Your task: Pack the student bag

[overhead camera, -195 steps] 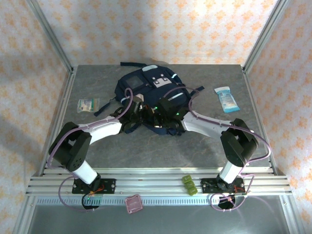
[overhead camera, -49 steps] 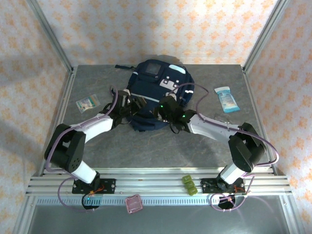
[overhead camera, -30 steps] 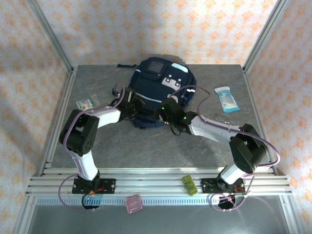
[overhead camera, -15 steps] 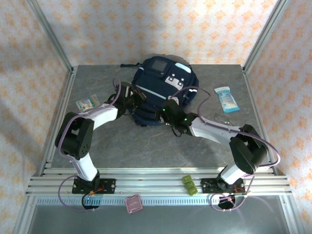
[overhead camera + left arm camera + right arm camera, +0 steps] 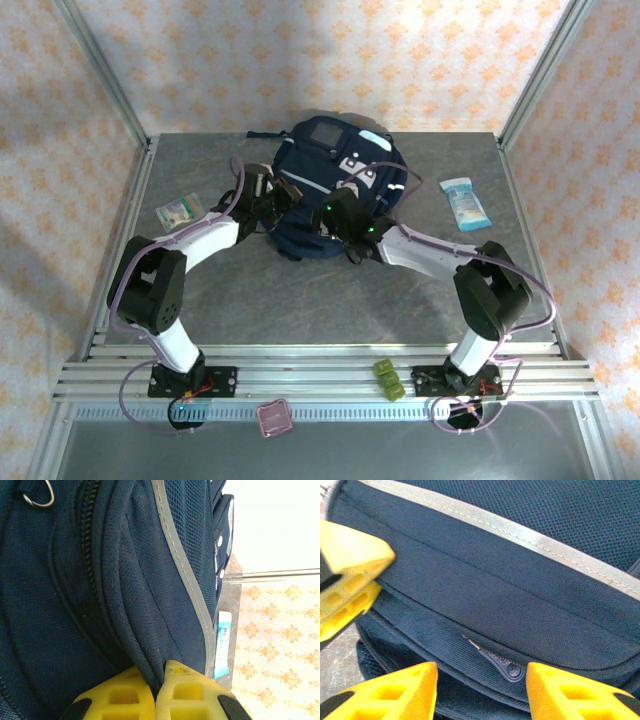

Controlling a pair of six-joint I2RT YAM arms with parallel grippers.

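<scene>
Rail stock at the near edge of the table [image 5: 300, 300] carries a small green block [image 5: 388, 379] and a flat pink case [image 5: 272, 417], both well apart from the work.

Beyond them, both arms reach to the near end of the student bag [image 5: 335, 165], which lies at the middle of the far half of the table.

- The left gripper [image 5: 156, 692] is clamped on a raised fold of the bag's navy fabric; the yellow pads meet with only the fold between them.
- The right gripper [image 5: 480, 687] stands with its jaws apart. They straddle a dark zipper pull [image 5: 502, 669] without touching it.

Step in hand, as judged: opening the bag. One arm anchors the fabric while the other lines up on the zipper. The next move calls for closing squarely on the small, flat pull, then drawing along the zipper line against the left-hand hold.

The shell is woven navy cloth and soft enough to bunch. Its side panels are open mesh [image 5: 200, 540], a smooth grey stripe [image 5: 520, 532] edges the seams, and a metal ring [image 5: 39, 495] hangs near a coil zipper.

A clear packet [image 5: 180, 211] lies to the left of the bag and a blue-and-white pack [image 5: 465, 203] to the right, neither touching it.
</scene>
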